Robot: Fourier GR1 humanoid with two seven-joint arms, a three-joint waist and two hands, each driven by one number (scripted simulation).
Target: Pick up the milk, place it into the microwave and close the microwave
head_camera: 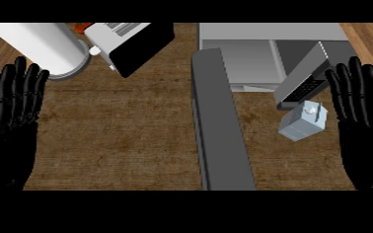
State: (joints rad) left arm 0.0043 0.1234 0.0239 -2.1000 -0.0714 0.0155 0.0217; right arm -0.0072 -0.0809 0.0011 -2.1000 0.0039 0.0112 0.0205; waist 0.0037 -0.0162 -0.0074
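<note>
Just left of the right robot hand [354,96], close beside its fingers but seemingly not touching: the milk [303,122], a pale blue carton with a small white cap, standing on the brown bench [124,138]. Right robot hand at the right edge, fingers straight and pointing up, apart, holding nothing. Above and left of that robot hand: the microwave [247,54], grey, its cavity open toward the viewer, and its door [221,123] swung out as a long dark grey slab well to the left of the milk. Directly above the milk, a grey control panel with dark buttons [304,86], tilted. Left robot hand [20,96] at the left edge, likewise upright, fingers straight and apart, empty. Up and right of that left robot hand: a white cylinder [55,47] and a white appliance with a black panel [134,42].
</note>
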